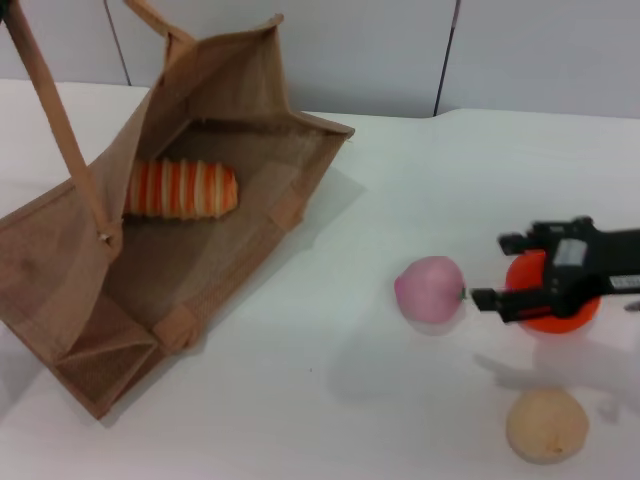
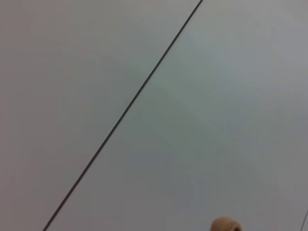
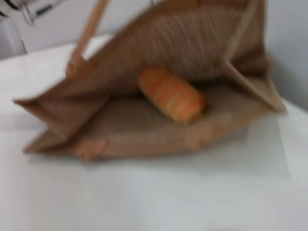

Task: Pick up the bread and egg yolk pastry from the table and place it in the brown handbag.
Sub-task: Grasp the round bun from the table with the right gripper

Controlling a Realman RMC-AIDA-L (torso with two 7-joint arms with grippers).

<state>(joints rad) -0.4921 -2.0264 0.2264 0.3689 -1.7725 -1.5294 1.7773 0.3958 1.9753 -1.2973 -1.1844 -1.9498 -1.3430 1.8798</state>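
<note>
- egg yolk pastry (image 1: 546,425) is what you go for now: the pale tan ball sits on the white table (image 1: 320,400) at the near right, apart from the other foods and well away from the bag.
- right gripper (image 1: 487,270) hangs above the table between the pink ball (image 1: 429,289) and the orange fruit (image 1: 548,296), with the fruit partly hidden behind it. its two fingers stand apart with nothing between them — an open, empty claw.
- you are aimed at the wrong round things. bring the claw back toward yourself until it is over the tan ball, not the pink one or the orange one.
- come down straight with the fingers spread wider than the ball, one on each side of its middle; a round thing will likely roll out if you pinch it off-centre.
- close gently, since a pastry may dent or crumble, and lift clear before you swing across.
- brown handbag (image 1: 60,260) lies on the left of the table with its mouth held wide; one tan handle (image 1: 60,130) runs up out of the head view toward the upper left.
- bread (image 1: 181,189) already lies inside the bag, on its side against the burlap — that half of the job looks done.
- left gripper is mostly closed, most likely on something it holds; its wrist camera sees little but a pale wall.
- when you carry the pastry over, i would enter through the open mouth and let go low, next to the bread.
</note>
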